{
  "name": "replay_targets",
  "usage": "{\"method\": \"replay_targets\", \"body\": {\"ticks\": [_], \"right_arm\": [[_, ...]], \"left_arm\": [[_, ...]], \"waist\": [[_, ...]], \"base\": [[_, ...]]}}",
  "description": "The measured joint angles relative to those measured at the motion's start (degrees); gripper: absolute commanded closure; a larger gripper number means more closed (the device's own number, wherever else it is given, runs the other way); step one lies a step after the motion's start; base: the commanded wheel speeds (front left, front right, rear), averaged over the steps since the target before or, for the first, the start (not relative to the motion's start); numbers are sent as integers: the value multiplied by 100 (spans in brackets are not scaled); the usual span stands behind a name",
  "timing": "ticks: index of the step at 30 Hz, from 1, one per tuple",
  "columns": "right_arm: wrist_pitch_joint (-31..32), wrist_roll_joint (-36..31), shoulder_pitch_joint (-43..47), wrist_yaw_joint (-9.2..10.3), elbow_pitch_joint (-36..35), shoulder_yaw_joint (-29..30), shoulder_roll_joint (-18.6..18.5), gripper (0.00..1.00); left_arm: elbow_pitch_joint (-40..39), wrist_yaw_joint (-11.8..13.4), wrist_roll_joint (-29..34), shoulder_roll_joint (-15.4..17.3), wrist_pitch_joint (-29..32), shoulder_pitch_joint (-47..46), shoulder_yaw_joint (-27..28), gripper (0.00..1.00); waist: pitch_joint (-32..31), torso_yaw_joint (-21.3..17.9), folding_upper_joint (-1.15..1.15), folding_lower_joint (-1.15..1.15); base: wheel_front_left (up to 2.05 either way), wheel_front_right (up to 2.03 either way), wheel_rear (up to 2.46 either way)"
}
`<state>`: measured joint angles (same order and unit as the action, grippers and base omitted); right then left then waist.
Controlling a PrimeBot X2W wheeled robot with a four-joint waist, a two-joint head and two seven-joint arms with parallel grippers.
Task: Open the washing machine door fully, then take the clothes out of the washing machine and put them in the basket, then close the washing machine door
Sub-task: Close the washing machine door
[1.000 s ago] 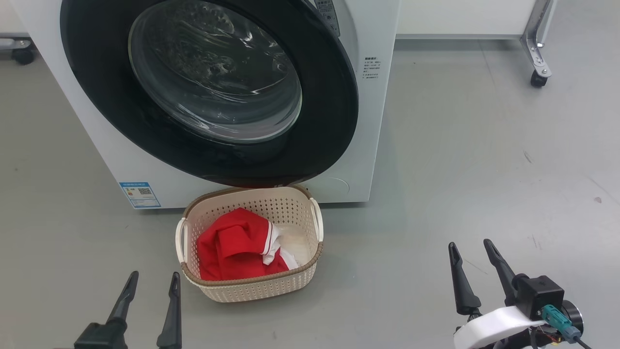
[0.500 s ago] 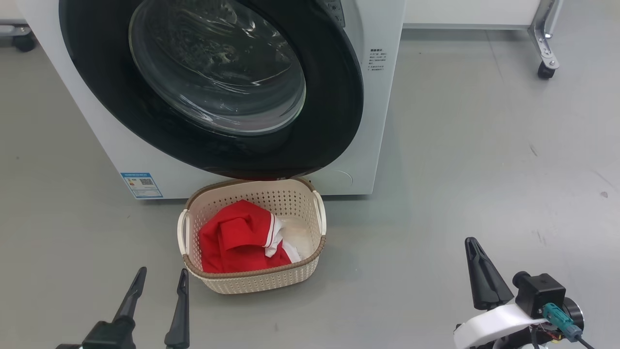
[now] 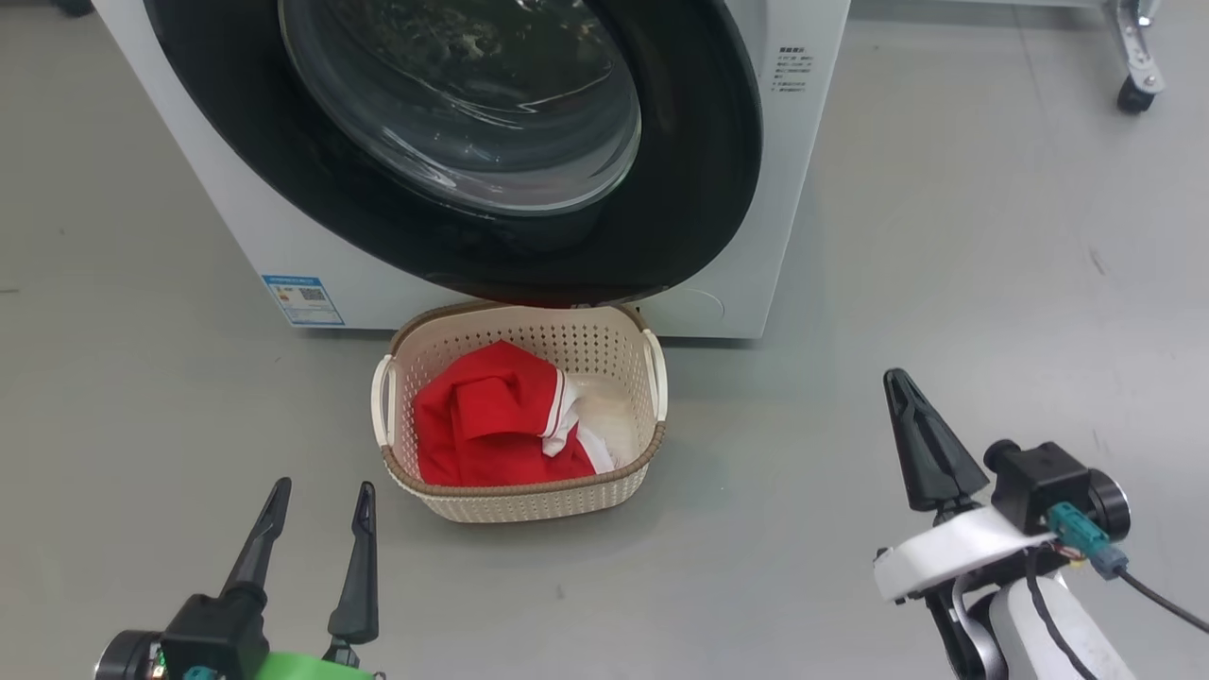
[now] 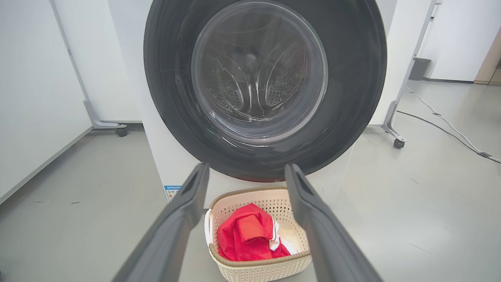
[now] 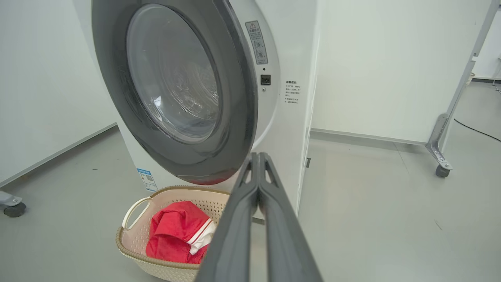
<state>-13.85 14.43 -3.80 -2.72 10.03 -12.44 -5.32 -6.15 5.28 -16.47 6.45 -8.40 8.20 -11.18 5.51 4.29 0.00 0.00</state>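
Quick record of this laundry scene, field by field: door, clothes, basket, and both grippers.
washing machine door: almost shut, apparently not latched
clothes: red, inside the basket
basket: on the floor before the washing machine, below the door's lower edge
left gripper: fingers open, empty
right gripper: fingers shut, empty

We take this for a lab or test room: a washing machine [image 3: 803,217] stands free on a bare grey floor [image 3: 945,283], white partition panels [image 5: 372,70] on caster feet [image 5: 441,170] stand behind it, and a loose cable [image 4: 450,125] trails at far right.
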Motion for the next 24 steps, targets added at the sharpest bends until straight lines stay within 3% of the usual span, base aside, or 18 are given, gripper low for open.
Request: {"method": "replay_targets", "body": {"ticks": [11, 24], "right_arm": [[301, -96, -1154, -187, 185, -131, -186, 100], [477, -196, -2599, -252, 363, -66, -380, 100]], "left_arm": [[4, -54, -18, -126, -76, -430, -194, 0], [107, -162, -122, -226, -246, -940, -355, 0]], "waist": [[447, 477, 0, 0], [995, 1219, 0, 0]], "base": [[0, 0, 0], [0, 0, 0]]}}
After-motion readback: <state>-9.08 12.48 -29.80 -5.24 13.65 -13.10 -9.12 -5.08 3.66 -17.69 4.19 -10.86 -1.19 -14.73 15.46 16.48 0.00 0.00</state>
